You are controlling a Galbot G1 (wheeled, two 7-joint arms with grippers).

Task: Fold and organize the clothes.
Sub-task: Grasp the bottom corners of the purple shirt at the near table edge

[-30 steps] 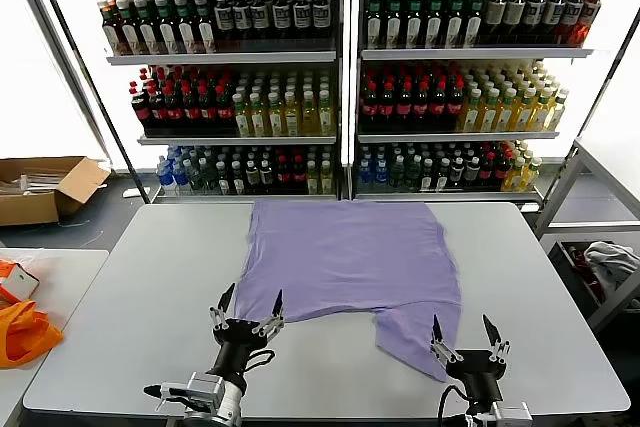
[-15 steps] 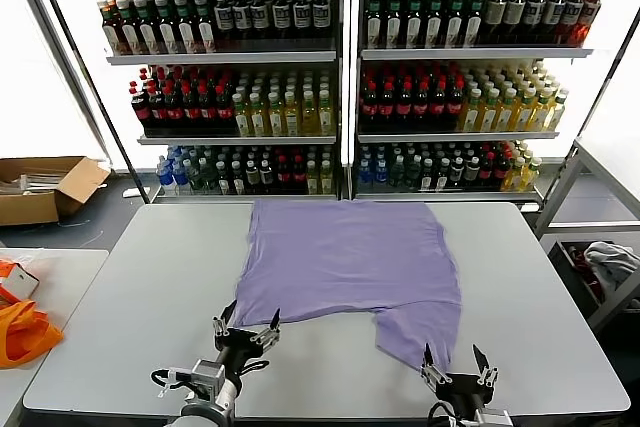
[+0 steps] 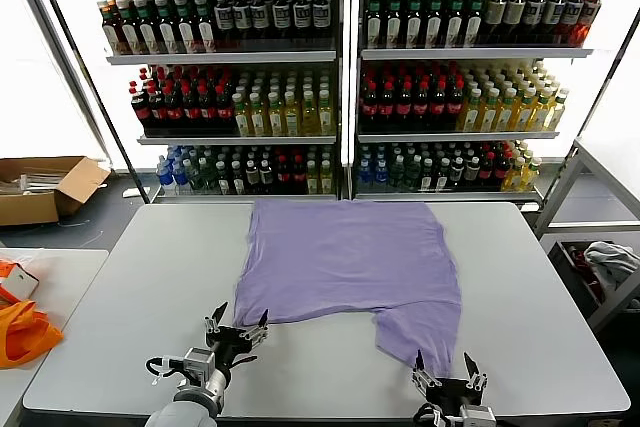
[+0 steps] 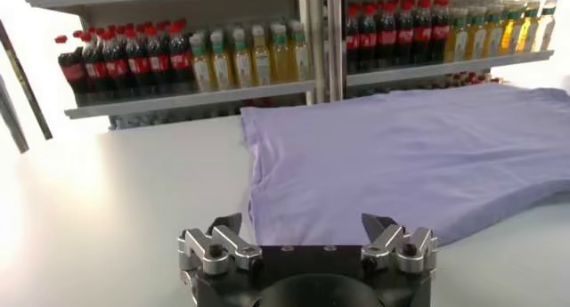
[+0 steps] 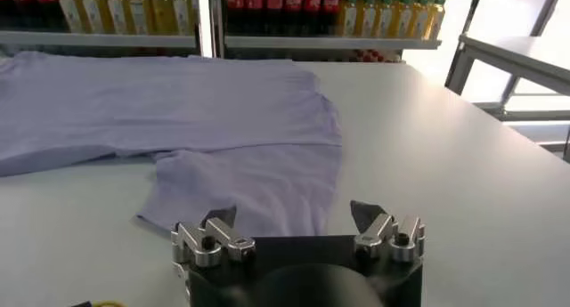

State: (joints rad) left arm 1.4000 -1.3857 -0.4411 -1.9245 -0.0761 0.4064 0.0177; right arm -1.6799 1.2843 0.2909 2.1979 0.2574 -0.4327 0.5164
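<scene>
The clothes are one lavender T-shirt (image 3: 350, 257) lying flat on the grey table (image 3: 130, 277), plain side up, with one sleeve sticking out toward the front right. My left gripper (image 3: 237, 323) stands open just in front of the shirt's near left corner, nothing between its fingers; the shirt (image 4: 401, 149) fills the left wrist view beyond that gripper (image 4: 303, 224). My right gripper (image 3: 442, 365) is open at the table's front edge, just short of the sleeve tip; the right wrist view has the sleeve (image 5: 249, 180) right ahead of this gripper (image 5: 294, 214).
Drink shelves (image 3: 340, 77) stand behind the table. An orange cloth bag (image 3: 25, 332) lies on a side table at the left, with a cardboard box (image 3: 45, 187) on the floor beyond. A metal rack (image 3: 590, 217) stands at the right.
Both grippers have come down closer to the table, still open. The shirt has not moved.
</scene>
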